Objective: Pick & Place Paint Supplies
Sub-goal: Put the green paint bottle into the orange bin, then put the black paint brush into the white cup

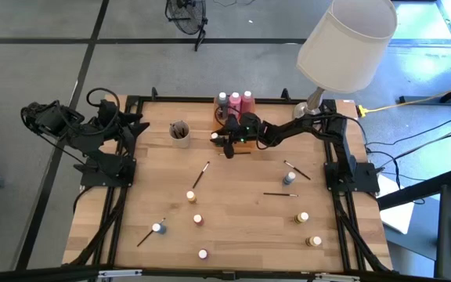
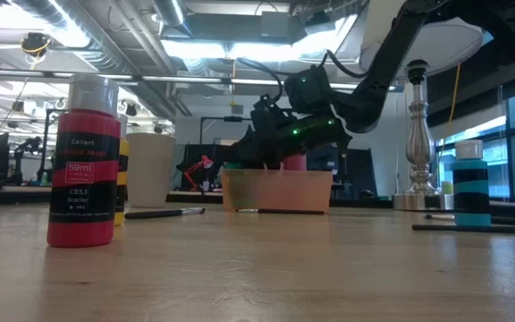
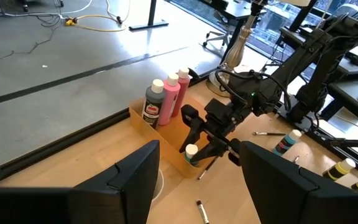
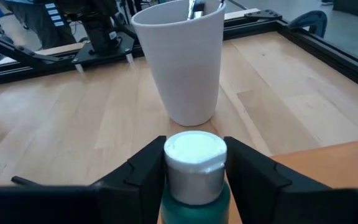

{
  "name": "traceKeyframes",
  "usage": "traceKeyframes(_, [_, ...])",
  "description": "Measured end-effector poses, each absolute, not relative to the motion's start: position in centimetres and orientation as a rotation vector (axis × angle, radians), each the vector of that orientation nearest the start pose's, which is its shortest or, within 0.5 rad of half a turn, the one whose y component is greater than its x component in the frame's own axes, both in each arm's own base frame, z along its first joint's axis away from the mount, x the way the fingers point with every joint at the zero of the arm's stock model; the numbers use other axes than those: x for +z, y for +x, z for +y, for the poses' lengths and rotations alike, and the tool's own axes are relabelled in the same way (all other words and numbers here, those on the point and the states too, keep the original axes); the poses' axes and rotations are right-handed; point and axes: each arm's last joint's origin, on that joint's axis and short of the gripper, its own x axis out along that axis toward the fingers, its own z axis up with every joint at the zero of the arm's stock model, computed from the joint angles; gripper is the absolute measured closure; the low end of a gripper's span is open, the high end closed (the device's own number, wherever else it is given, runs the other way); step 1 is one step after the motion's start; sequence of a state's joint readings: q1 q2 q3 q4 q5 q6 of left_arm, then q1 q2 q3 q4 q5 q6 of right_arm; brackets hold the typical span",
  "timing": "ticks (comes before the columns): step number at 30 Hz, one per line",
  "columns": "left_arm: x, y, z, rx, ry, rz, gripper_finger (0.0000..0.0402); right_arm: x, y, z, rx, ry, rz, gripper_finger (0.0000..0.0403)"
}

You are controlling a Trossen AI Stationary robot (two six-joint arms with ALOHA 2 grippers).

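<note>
My right gripper (image 1: 221, 140) reaches from the table's right to the near left corner of the translucent orange tray (image 1: 219, 119) and is shut on a small green paint pot with a white cap (image 4: 194, 163). Three taller squeeze bottles (image 1: 235, 99) stand in the tray's far end. A white cup (image 1: 180, 131) with brushes in it stands just left of the pot. Several more small pots (image 1: 197, 220) and thin dark brushes (image 1: 200, 174) lie spread over the table. My left gripper (image 3: 197, 186) hangs open over the far left corner, holding nothing. My right gripper pinches the pot at its white cap (image 4: 169, 158), one finger on each side. The fingers come nearly level from the table's right, slanting a little down. The pot stands upright between them; its bottom is hidden, so I cannot tell whether it rests on anything.
A lamp with a big white shade (image 1: 347, 39) stands at the table's far right, its base (image 1: 315, 102) behind my right arm. Black frame rails (image 1: 116, 196) run along both sides. In the low view a red pot (image 2: 83, 161) stands near the front edge and a blue pot (image 2: 472, 192) at the right.
</note>
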State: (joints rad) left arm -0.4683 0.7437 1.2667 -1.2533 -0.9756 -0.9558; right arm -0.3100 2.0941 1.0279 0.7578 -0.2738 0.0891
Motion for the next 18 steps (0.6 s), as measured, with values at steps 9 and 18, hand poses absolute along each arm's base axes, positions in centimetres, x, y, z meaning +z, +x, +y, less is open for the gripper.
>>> traceKeyframes(9, [40.06, 7.37, -1.04, 0.683, -0.426, 0.268, 0.0182, 11.81, 39.76, -11.62, -0.043, 0.174, 0.289, 0.021])
traceKeyframes(18, [40.03, 7.38, -1.07, 0.674, -0.433, 0.276, 0.0182, 11.86, 39.81, -11.51, -0.042, 0.171, 0.285, 0.0179])
